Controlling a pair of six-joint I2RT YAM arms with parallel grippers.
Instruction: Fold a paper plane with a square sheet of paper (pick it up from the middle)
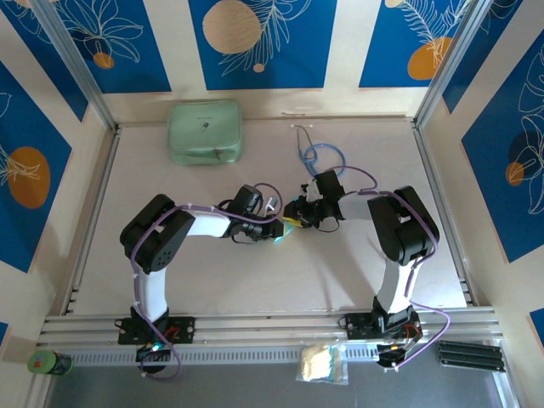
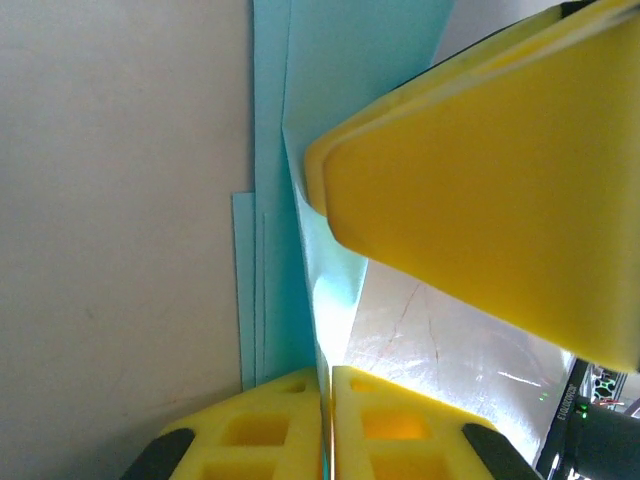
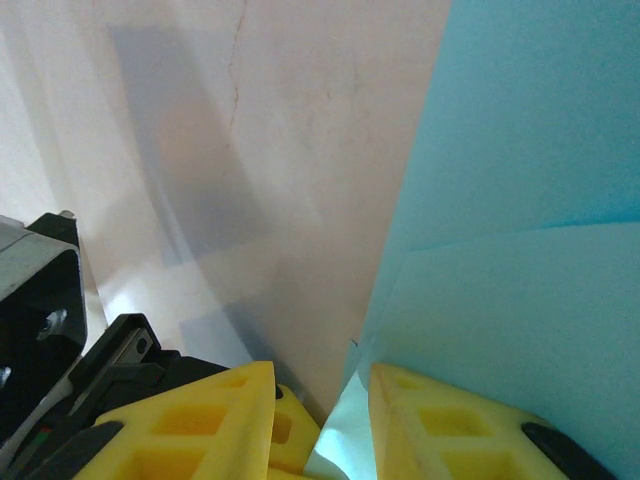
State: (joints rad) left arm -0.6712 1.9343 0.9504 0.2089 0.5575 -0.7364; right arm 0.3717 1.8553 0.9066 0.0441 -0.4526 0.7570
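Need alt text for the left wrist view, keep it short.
The left gripper, at bottom centre, pinches a fold of light-blue paper. More blue layers lie flat on the pale table to the left, and the right gripper's yellow fingers loom large at upper right.

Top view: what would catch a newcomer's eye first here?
At the table centre, the left jaws are shut on blue paper, the right jaws beside them. At the back lie a mint case, left, and a stethoscope, right of it.
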